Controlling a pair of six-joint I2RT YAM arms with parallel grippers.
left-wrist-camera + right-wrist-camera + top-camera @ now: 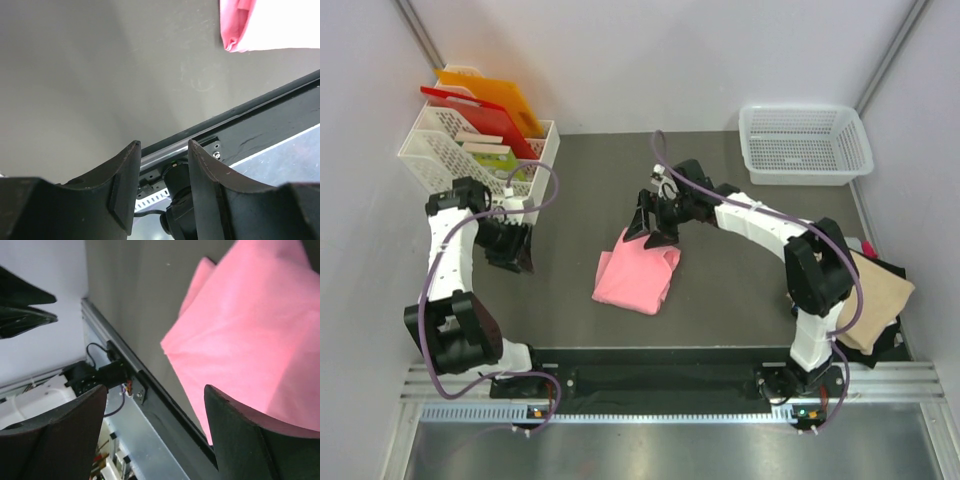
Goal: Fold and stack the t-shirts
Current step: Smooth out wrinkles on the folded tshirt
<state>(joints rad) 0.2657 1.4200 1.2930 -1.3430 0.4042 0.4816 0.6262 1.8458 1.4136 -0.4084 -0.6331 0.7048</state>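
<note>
A salmon-pink t-shirt [635,278] lies folded in the middle of the dark table; it also shows in the right wrist view [250,340] and at the top right of the left wrist view [265,25]. My right gripper [652,230] is open and empty, well above the shirt's far edge. My left gripper [516,258] is open and empty at the left, well apart from the shirt. A tan-beige shirt [875,290] lies over a dark shirt [890,335] at the right edge, with a bit of red cloth [865,246] behind them.
A white mesh basket [806,145] stands at the back right. Another white basket [485,150] holding orange and red boards stands at the back left, close behind my left arm. The black rail [660,370] runs along the table's near edge.
</note>
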